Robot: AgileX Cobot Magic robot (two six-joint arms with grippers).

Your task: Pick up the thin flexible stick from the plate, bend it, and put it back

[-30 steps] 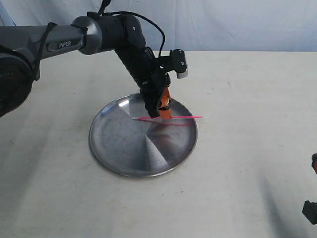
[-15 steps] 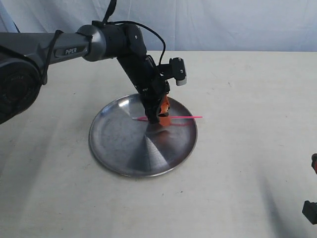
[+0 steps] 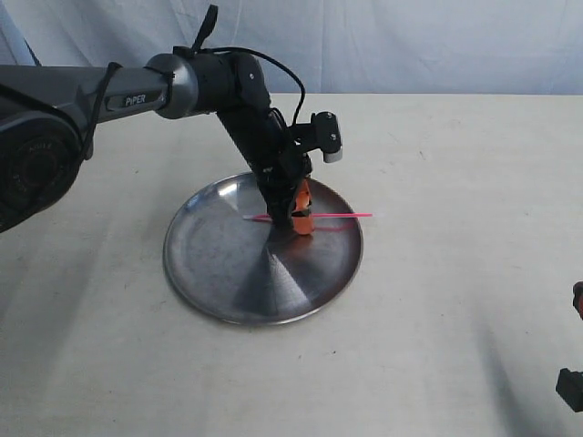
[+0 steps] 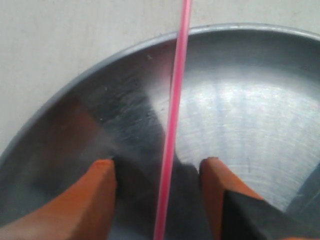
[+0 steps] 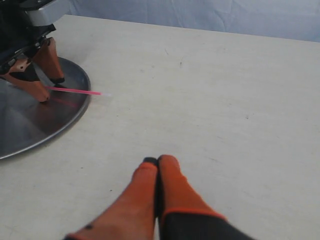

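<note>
The thin flexible stick point(image 3: 337, 215), bright pink and straight, lies across the far right part of the round silver plate point(image 3: 219, 282), one end reaching past the rim. My left gripper point(image 3: 299, 222) is down on the plate over the stick. Its orange fingers stand open on either side of the stick point(image 4: 172, 120), with a gap to each finger. The right wrist view shows the stick point(image 5: 75, 91) with a whitish tip over the plate rim point(image 5: 75, 112). My right gripper point(image 5: 157, 161) is shut and empty over the bare table, well to the right of the plate.
The plate sits on a cream table point(image 3: 455, 300) with a pale blue cloth backdrop point(image 3: 410, 45) behind. The left arm point(image 3: 118, 86) stretches in from the left edge. A dark part of the right arm point(image 3: 572, 382) shows at the lower right corner.
The left gripper has come down a little lower onto the plate around the stick, and its fingers have narrowed slightly. The stick and the right gripper have not moved.
</note>
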